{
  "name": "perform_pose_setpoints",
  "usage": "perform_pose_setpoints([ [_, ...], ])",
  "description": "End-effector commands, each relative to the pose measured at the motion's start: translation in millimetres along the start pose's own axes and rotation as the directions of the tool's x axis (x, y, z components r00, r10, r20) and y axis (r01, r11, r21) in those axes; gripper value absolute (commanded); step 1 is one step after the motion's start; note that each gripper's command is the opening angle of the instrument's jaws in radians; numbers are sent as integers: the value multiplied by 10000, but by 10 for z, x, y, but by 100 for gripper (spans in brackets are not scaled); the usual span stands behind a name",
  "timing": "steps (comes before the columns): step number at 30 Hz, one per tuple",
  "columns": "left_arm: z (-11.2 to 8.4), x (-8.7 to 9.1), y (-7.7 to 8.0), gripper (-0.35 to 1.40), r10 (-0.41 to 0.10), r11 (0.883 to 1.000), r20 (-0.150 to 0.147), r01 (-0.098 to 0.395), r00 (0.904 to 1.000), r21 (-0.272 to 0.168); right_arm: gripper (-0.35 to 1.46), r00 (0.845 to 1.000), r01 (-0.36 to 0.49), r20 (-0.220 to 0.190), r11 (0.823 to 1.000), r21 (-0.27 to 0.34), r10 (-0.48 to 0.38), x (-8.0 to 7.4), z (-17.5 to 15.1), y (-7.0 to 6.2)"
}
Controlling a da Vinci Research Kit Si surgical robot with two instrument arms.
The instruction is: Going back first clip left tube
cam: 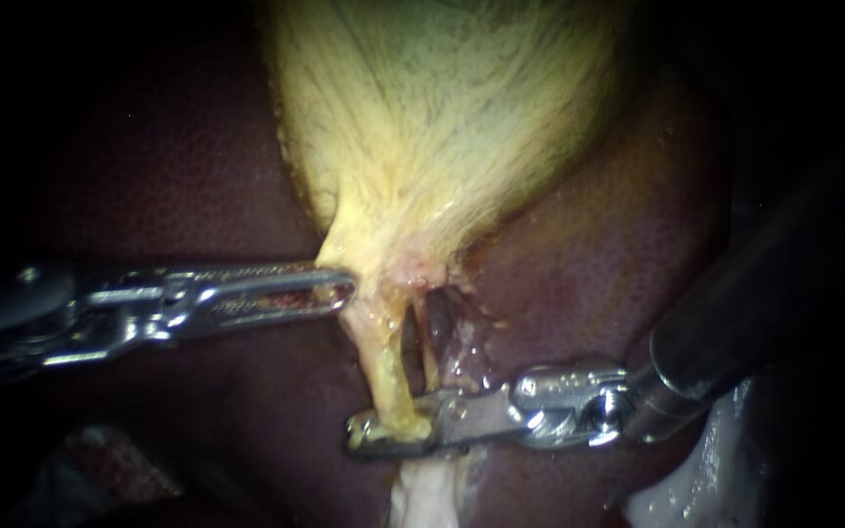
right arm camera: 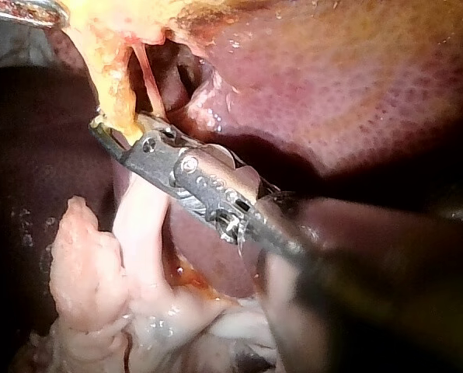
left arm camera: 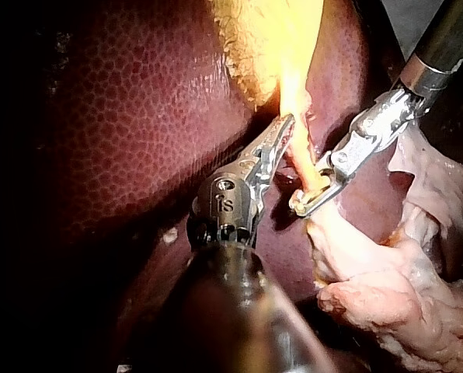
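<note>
Reaching in level from the left, the left instrument (cam: 342, 286) lies almost flat across the liver (cam: 149, 166). Its jaws are pressed together on the edge of the gallbladder (cam: 442, 117), where it narrows to a neck. The right instrument (cam: 374, 435) slants down from the right, its jaws turned level and pointing leftward. Those jaws close from two sides on the lower end of the left tube (cam: 388, 367), the thick yellow strand running down from the neck. The tube looks pinched there, with pale tissue (cam: 427, 494) below. A thinner tube (cam: 429, 357) stands just beside it, outside the jaws.
</note>
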Motion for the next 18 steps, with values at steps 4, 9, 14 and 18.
perform_pose_setpoints([
  [4, 0, 0, 0, -20, 0, 10000, 0, 0, 10000, 2, -35, 10000, 3, 3, 10000, 0, -3, 0, 0, 0],
  [9, 0, 0, 0, -20, 0, 10000, 0, 0, 10000, 2, -22, 10000, 7, 35, 10000, 6, -7, 0, -1, 1],
  [14, 0, 0, 0, -20, 1, 10000, 0, -1, 10000, 0, 36, 9942, 1043, -220, 9936, -424, -1053, 4, -4, 2],
  [18, -1, 1, 0, -20, 4, 10000, -1, -4, 10000, 4, 51, 9764, 2062, -502, 9757, -739, -2101, 12, -12, 5],
])
